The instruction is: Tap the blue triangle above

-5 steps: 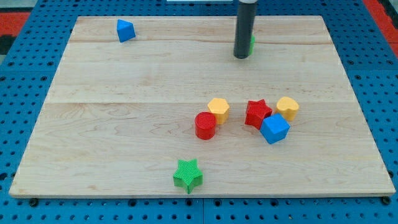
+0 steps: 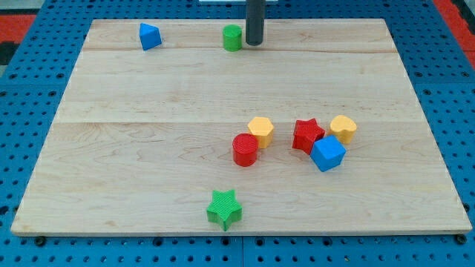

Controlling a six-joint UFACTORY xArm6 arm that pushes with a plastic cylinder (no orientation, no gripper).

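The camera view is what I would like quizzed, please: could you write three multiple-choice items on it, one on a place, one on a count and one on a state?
1. Where is my tip?
A. just to the view's right of the green cylinder
B. beside the green star
C. on the blue cube

2. How many red blocks lie on the board?
A. one
B. two
C. three

3. What is the state of the blue triangle?
A. pressed by my tip
B. stacked on a block
C. alone, apart from my tip

Answers:
1 A: the rod ends right beside the cylinder near the view's top.
2 B: a red cylinder and a red star.
3 C: the cylinder sits between them.
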